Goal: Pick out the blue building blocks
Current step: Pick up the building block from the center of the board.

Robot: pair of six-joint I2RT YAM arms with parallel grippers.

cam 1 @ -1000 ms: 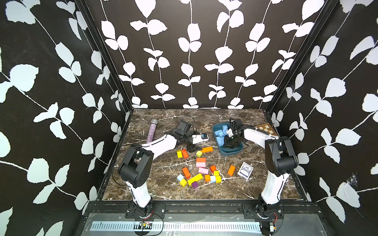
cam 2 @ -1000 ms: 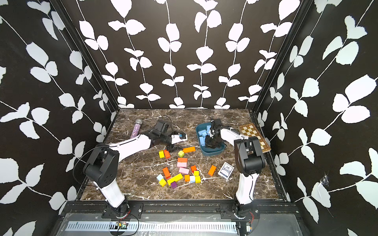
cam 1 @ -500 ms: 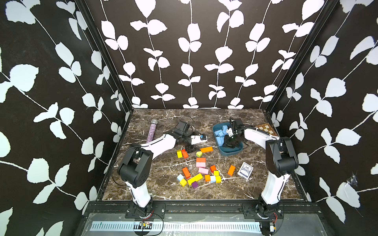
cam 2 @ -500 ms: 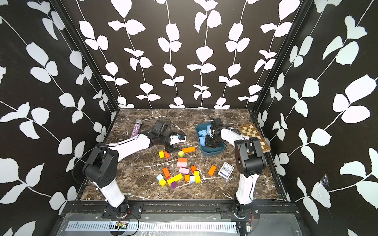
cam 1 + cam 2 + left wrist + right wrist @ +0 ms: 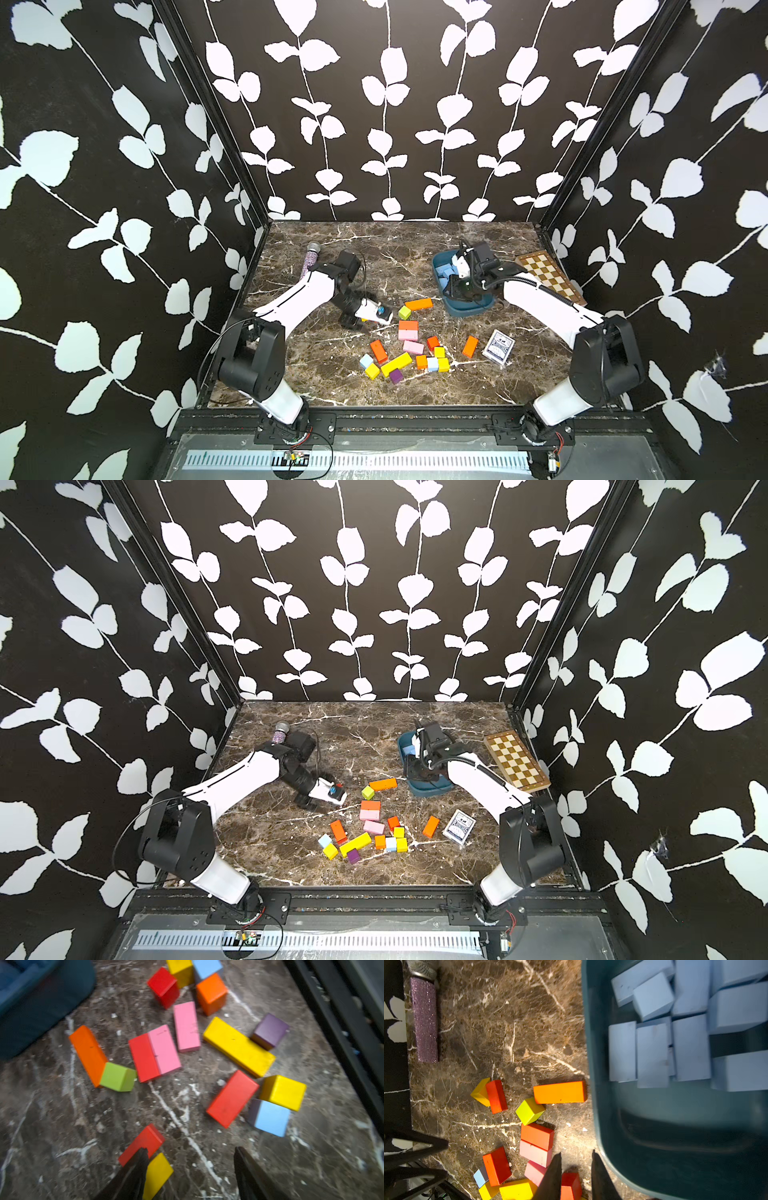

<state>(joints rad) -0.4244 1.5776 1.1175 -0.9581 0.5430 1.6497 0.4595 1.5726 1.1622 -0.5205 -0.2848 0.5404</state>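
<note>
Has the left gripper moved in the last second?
Yes: the left gripper came nearer the front edge, from behind the long orange block to level with it.

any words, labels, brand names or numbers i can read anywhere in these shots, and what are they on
No text can be read in any view.
card box: blue printed pattern in both top views, too small to read.
blue building blocks, other coloured blocks, chessboard, microphone: no lettering visible.
</note>
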